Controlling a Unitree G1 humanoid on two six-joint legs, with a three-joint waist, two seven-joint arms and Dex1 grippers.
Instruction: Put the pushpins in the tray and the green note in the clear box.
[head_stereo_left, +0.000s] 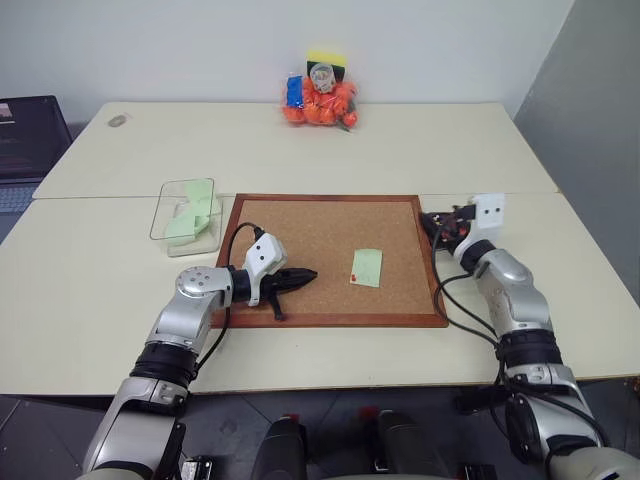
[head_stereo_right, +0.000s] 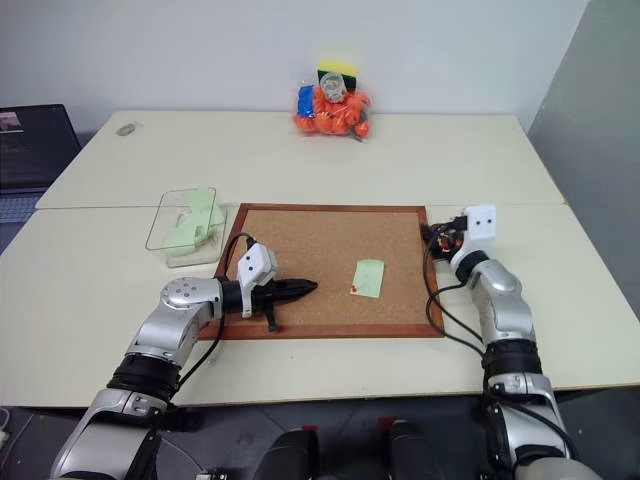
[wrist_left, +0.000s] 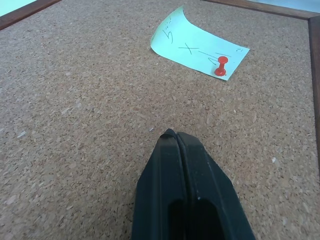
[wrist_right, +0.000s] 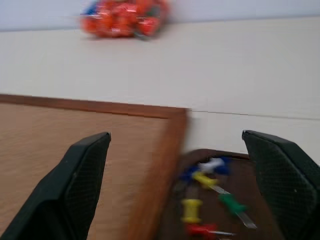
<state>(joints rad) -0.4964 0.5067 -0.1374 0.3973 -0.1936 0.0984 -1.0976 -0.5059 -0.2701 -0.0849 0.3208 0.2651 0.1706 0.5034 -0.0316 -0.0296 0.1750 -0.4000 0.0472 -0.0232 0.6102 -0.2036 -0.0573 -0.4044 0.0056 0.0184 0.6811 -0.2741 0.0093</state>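
Looking down over the arms, you see the green note (head_stereo_left: 367, 267) lying flat on the cork board (head_stereo_left: 330, 225), held at one corner by a red pushpin (wrist_left: 220, 66). Your left gripper (head_stereo_left: 300, 277) hovers over the board just short of the note and points at it, fingers pressed together on nothing. Your right gripper (wrist_right: 177, 187) stands wide apart and empty above the tray (wrist_right: 250, 170), which sits against the board's right edge holding several pushpins (wrist_right: 210, 200). Off the board's left side, the clear box (head_stereo_left: 188, 214) already holds green slips.
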